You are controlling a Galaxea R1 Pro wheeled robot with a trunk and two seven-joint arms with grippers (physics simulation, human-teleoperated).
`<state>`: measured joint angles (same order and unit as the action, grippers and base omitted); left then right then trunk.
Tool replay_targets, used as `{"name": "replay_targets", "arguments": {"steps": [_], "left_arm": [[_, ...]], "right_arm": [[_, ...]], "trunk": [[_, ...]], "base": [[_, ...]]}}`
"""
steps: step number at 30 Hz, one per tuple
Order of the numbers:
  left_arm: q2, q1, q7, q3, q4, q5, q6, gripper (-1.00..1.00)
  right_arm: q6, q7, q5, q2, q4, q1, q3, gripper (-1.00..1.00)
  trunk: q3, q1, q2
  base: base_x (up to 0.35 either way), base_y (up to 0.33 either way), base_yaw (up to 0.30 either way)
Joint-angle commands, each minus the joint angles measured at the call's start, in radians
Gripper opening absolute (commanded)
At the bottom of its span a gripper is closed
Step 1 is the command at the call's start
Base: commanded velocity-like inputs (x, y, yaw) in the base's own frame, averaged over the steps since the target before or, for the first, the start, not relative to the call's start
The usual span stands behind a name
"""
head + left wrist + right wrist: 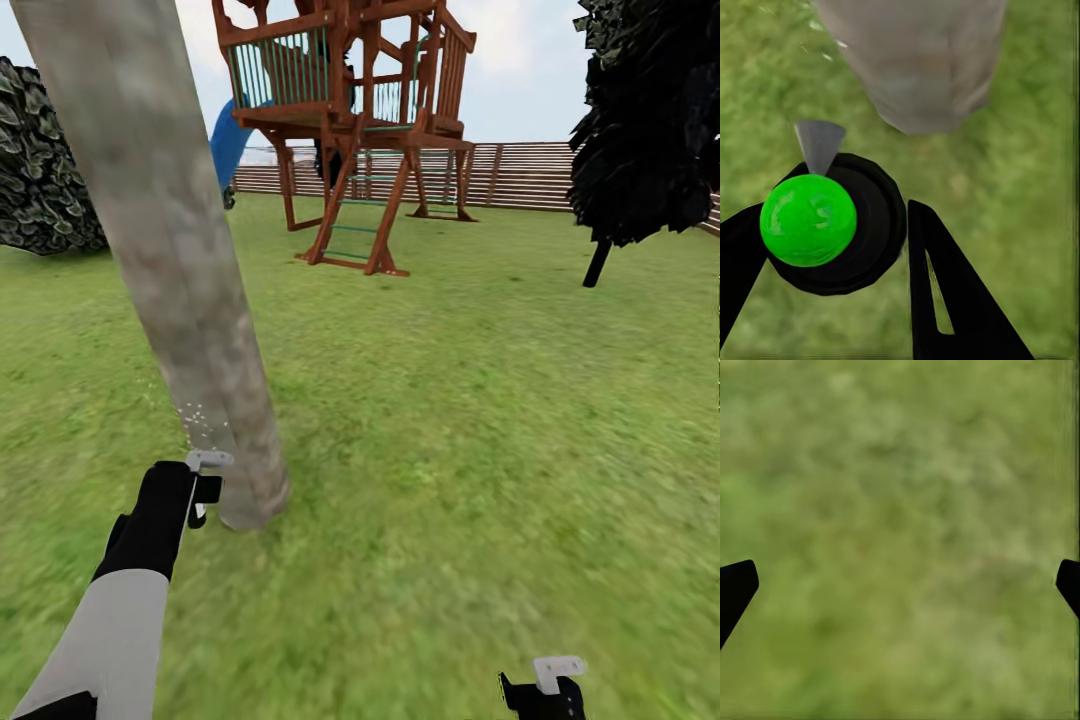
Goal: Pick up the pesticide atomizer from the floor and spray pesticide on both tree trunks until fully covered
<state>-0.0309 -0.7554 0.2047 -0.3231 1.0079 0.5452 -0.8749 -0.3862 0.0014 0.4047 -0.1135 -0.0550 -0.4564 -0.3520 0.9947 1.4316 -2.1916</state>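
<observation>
Between the left claw's [832,277] pinching fingers sits the dark, green-spotted pesticide atomizer [832,221], no readable label, just before the mottled grey-beige tree trunk [180,270]; right claw [900,585] spread wide over blurry green grass [900,472].

The pesticide atomizer [832,223], a dark round bottle with a bright green spot and grey nozzle, sits between the left claw [205,488] fingers, nozzle toward the tree trunk [190,290] just beside it at 1 o'clock. White droplets speckle the mottled grey-brown bark low down.

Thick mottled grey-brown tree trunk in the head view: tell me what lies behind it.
Behind the thick mottled grey-brown tree trunk lie green grass lawn, a dark leafy shrub and a blue slide on the reddish-brown wooden play tower. The trunk covers the slide's lower end and part of the shrub.
</observation>
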Motion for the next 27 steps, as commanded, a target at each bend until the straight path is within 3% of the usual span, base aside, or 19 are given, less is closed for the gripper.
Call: {"name": "replay_targets", "arguments": {"steps": [1, 6, 14, 17, 27], "left_arm": [[-0.001, -0.001, 0.01, -0.004, 0.002, 0.011, -0.002, -1.0], [0.0, -0.001, 0.01, -0.005, 0.003, 0.012, -0.002, -1.0], [0.0, 0.001, 0.01, -0.005, 0.002, 0.012, -0.001, -1.0], [0.0, 0.031, 0.01, -0.005, 0.0, 0.01, 0.001, -1.0], [0.013, 0.051, 0.008, -0.025, -0.023, 0.012, 0.004, -1.0]], "right_arm": [[-0.003, 0.0, 0.009, 0.0, 0.001, -0.001, -0.009, 1.0], [-0.004, 0.0, 0.009, 0.0, 0.001, -0.001, -0.009, 1.0], [-0.004, 0.0, 0.009, 0.0, 0.001, -0.001, -0.009, 1.0], [-0.003, 0.0, 0.009, 0.0, 0.001, -0.001, -0.009, 1.0], [-0.004, 0.0, 0.009, 0.0, 0.001, -0.001, -0.009, 1.0]], "trunk": [[0.001, 0.0, 0.0], [0.001, 0.0, 0.0], [0.001, 0.0, 0.0], [0.001, 0.0, 0.0], [0.001, 0.0, 0.0]], "base": [[-0.078, -0.274, 0.0], [-0.03, -0.274, 0.066], [0.0, -0.274, 0.263], [0.002, -0.274, 0.152], [0.225, -0.195, 0.082]]}}
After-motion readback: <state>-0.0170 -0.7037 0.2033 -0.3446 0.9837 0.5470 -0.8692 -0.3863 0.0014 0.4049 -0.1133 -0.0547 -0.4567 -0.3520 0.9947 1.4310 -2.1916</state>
